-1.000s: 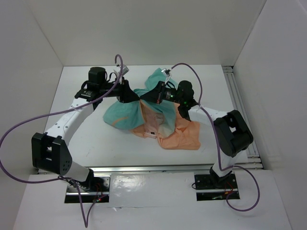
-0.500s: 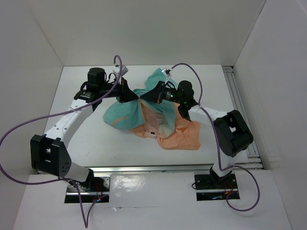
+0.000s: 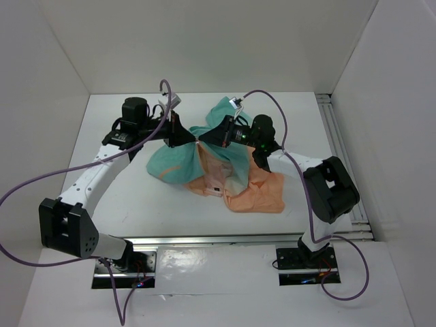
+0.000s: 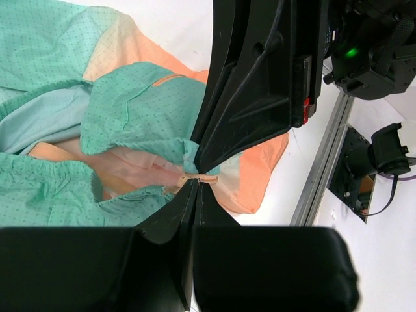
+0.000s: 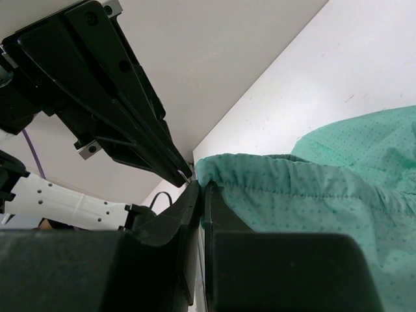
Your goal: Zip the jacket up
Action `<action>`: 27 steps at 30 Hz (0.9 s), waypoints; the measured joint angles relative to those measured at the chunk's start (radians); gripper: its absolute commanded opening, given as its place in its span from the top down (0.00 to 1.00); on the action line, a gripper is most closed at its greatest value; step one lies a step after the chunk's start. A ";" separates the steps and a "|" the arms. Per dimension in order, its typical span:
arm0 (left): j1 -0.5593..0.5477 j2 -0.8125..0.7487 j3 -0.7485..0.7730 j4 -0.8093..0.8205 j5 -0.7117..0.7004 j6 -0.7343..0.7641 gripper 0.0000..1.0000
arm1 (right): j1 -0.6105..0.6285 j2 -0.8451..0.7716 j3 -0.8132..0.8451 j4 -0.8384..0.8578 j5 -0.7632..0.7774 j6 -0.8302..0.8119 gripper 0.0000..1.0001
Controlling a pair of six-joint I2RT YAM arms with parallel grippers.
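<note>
The jacket [image 3: 238, 184] lies bunched in the middle of the table, teal at the back and peach at the front. My two grippers meet tip to tip above its teal part. The left gripper [image 3: 193, 139] is shut, and in the left wrist view its tips [image 4: 197, 183] pinch a small peach zipper pull [image 4: 207, 177]. The right gripper [image 3: 204, 138] is shut on the gathered teal hem [image 5: 260, 170] of the jacket, right beside the pull. From the right wrist, the left gripper [image 5: 182, 170] shows a small metal piece at its tip, just above the right gripper [image 5: 203, 187].
A metal rail [image 3: 340, 150] runs along the table's right edge. White walls close in the back and both sides. Purple cables [image 3: 41, 177] loop off both arms. The right arm's body [image 4: 364, 39] hangs close over the jacket.
The left gripper has closed onto the zipper pull. Its elbow has drifted slightly to the left. The right arm and the jacket have stayed where they were.
</note>
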 measured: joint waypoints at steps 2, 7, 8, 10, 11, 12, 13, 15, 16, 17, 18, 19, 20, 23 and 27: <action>-0.004 0.000 0.000 -0.001 -0.002 0.000 1.00 | 0.000 0.000 0.000 -0.001 0.000 0.000 1.00; -0.034 0.002 0.000 -0.009 -0.026 0.006 1.00 | 0.003 0.000 0.012 -0.052 0.004 -0.004 1.00; -0.040 0.003 0.000 -0.010 -0.034 0.008 1.00 | 0.005 0.000 0.018 -0.068 0.005 -0.006 1.00; -0.050 0.006 0.000 -0.011 -0.050 0.015 1.00 | 0.007 0.000 0.031 -0.102 0.007 -0.010 1.00; -0.052 0.007 0.000 -0.011 -0.056 0.021 1.00 | 0.007 0.000 0.035 -0.115 0.010 -0.013 1.00; -0.056 0.010 0.000 -0.011 -0.063 0.025 1.00 | 0.007 0.000 0.039 -0.128 0.014 -0.014 1.00; -0.059 0.013 0.001 -0.011 -0.071 0.027 1.00 | 0.007 0.000 0.041 -0.139 0.019 -0.016 1.00; -0.064 0.018 0.001 -0.012 -0.087 0.028 1.00 | 0.007 -0.002 0.041 -0.161 0.031 -0.019 1.00; -0.066 0.020 0.001 -0.013 -0.091 0.029 1.00 | 0.007 -0.004 0.041 -0.170 0.037 -0.019 1.00; -0.068 0.023 0.001 -0.013 -0.097 0.029 1.00 | 0.007 -0.008 0.041 -0.182 0.044 -0.021 1.00; -0.069 0.025 0.001 -0.013 -0.102 0.028 1.00 | 0.007 -0.012 0.041 -0.190 0.050 -0.024 1.00; -0.070 0.027 0.001 -0.013 -0.106 0.029 1.00 | 0.007 -0.018 0.041 -0.203 0.056 -0.028 1.00; -0.071 0.029 0.001 -0.011 -0.109 0.029 1.00 | 0.007 -0.023 0.041 -0.212 0.061 -0.029 1.00; -0.073 0.031 0.004 -0.010 -0.111 0.029 1.00 | 0.007 -0.040 0.041 -0.244 0.080 -0.035 1.00; -0.077 0.042 0.013 -0.007 -0.113 0.031 1.00 | 0.007 -0.059 0.041 -0.283 0.109 -0.045 1.00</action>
